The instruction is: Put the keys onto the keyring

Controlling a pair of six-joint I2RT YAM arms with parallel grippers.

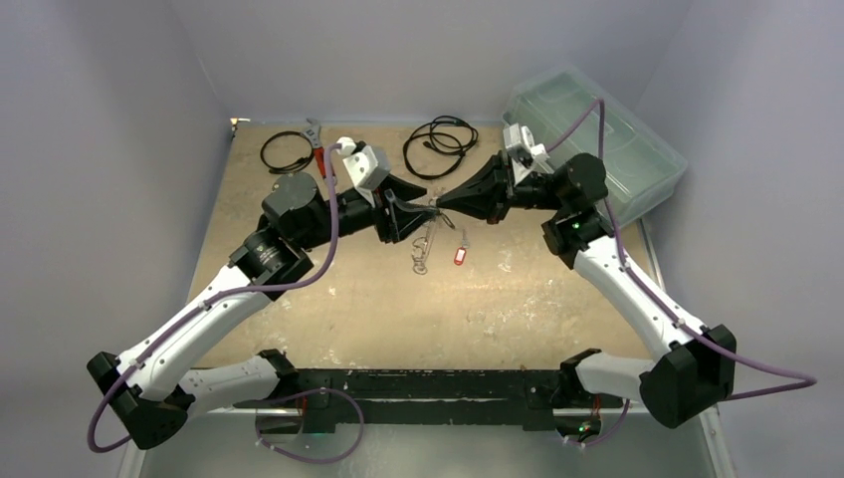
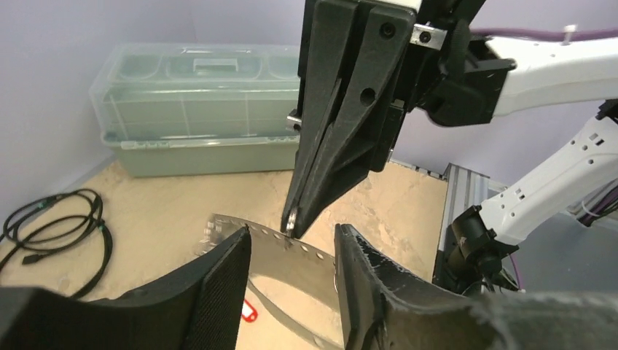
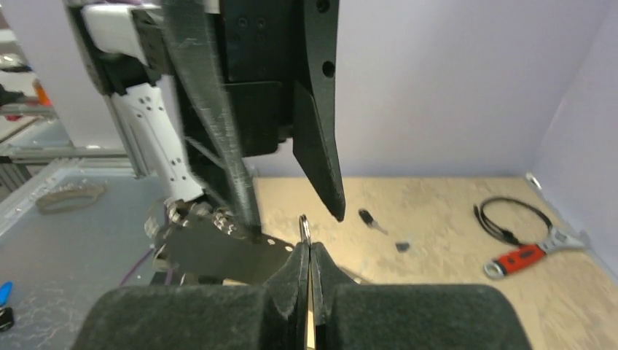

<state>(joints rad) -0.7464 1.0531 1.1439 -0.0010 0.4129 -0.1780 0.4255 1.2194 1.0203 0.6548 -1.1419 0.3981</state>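
Above the middle of the desk (image 1: pixel 498 319), the right hand (image 3: pixel 309 248) is pinched together on a small metal loop (image 3: pixel 304 224). The left hand (image 2: pixel 293 233) stands apart beside it. The keyring (image 1: pixel 422 249) shows just below them, near the red key (image 1: pixel 460 256) (on the desk). Best to hold that pinch steady and fetch the key gently.

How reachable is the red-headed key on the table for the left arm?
Probably yes: the small red-headed metal key lies uncovered far below the left tool, whose jaws stand open, though the grey wire keyring dangles between them.
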